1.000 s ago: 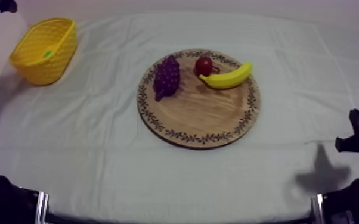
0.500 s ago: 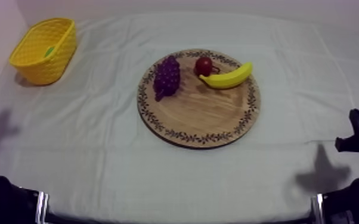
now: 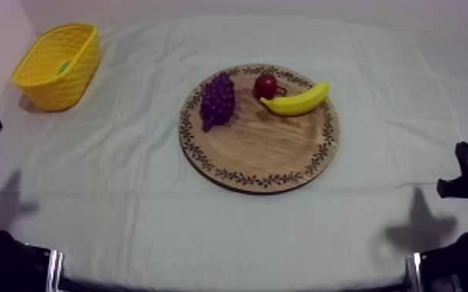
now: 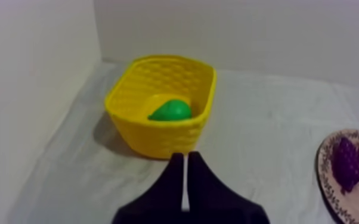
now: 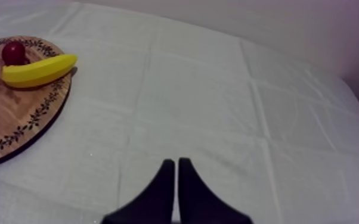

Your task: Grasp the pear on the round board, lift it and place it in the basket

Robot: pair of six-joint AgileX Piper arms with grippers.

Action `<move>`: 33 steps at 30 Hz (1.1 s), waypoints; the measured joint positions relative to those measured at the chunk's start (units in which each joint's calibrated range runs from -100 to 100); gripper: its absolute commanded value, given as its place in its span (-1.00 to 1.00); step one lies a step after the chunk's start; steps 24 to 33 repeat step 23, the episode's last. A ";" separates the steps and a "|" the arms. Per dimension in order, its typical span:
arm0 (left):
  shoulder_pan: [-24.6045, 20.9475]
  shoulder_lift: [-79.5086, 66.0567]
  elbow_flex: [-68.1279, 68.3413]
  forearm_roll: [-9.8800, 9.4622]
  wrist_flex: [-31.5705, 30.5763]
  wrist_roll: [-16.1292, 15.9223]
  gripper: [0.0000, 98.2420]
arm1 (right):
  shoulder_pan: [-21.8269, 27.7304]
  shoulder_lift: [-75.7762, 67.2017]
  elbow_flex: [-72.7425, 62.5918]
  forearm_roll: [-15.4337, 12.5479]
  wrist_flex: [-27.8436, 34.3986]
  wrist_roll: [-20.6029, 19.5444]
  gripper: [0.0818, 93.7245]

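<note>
Three fruits sit on the board (image 3: 262, 151): grapes (image 3: 217, 99), a small red fruit (image 3: 265, 85) and a banana (image 3: 298, 99). No pear is among them. The pear (image 4: 171, 111) lies inside the basket (image 4: 158, 140), green against the yellow weave, plain in my left wrist view.

Change over the last second: my left arm leaves the upper left corner by the basket and now shows at the left edge of the cloth (image 3: 128, 194), well apart from the basket. The left gripper (image 4: 186, 156) has its fingers pressed together in a narrow wedge, holding nothing. The right gripper (image 5: 173, 162) is the same, closed on nothing, parked at the right side and unmoved. Nothing on the board has shifted.

I judge the drop made and the left arm heading back to rest. The task looks finished.

Hard to make out: from above the pear is just a green fleck inside the basket mouth, the rest hidden behind the near wall. My left wrist view cuts the board off at its rim, with the banana barely a sliver. How the pear rests, on its side or its end, I cannot tell.
</note>
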 measured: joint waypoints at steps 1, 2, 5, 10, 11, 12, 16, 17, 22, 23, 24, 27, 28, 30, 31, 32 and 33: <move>0.09 -1.46 1.85 0.07 -0.21 -0.23 -1.00 | 0.00 0.00 0.00 0.00 0.00 0.00 -0.99; 0.27 -3.19 4.04 0.07 -0.50 -0.48 -1.00 | 0.00 0.00 0.00 0.00 0.00 0.00 -0.99; 0.98 -8.20 10.31 0.07 -2.23 -1.05 -1.00 | 0.00 0.00 0.00 0.00 0.00 0.00 -0.99; 2.93 -14.33 17.03 -0.65 -3.03 -2.85 -1.00 | 0.00 0.00 0.00 0.00 0.00 0.00 -0.99; 3.15 -15.07 17.52 -0.90 -3.03 -3.08 -1.00 | 0.00 0.00 0.00 0.00 0.00 0.00 -0.99; 3.35 -15.88 17.90 -1.04 -3.03 -3.23 -1.00 | 0.00 0.00 0.00 0.00 0.00 0.00 -0.99; 3.53 -17.30 18.12 -1.34 -3.10 -1.96 -1.00 | 0.00 0.00 0.00 0.00 0.00 0.00 -0.99; 3.57 -17.36 18.20 -1.34 -3.02 -1.20 -1.00 | 0.00 0.00 0.00 0.00 0.00 0.00 -0.99; 3.65 -17.51 18.20 -1.40 -3.02 4.89 -1.00 | 0.00 0.00 0.00 0.00 0.00 0.00 -0.99; 3.65 -17.59 18.20 -1.40 -3.02 6.15 -1.00 | 0.00 0.00 0.00 0.00 0.00 0.00 -0.99; 3.65 -17.59 18.20 -1.40 -3.02 6.15 -1.00 | 0.00 0.00 0.00 0.00 0.00 0.00 -0.99; 3.65 -17.59 18.20 -1.40 -3.02 6.15 -1.00 | 0.00 0.00 0.00 0.00 0.00 0.00 -0.99; 3.65 -17.59 18.20 -1.40 -3.02 6.15 -1.00 | 0.00 0.00 0.00 0.00 0.00 0.00 -0.99; 3.65 -17.59 18.20 -1.40 -3.02 6.15 -1.00 | 0.00 0.00 0.00 0.00 0.00 0.00 -0.99; 3.65 -17.59 18.20 -1.40 -3.02 6.15 -1.00 | 0.00 0.00 0.00 0.00 0.00 0.00 -0.99; 3.65 -17.59 18.20 -1.40 -3.02 6.15 -1.00 | 0.00 0.00 0.00 0.00 0.00 0.00 -0.99; 3.65 -17.59 18.20 -1.40 -3.02 6.15 -1.00 | 0.00 0.00 0.00 0.00 0.00 0.00 -0.99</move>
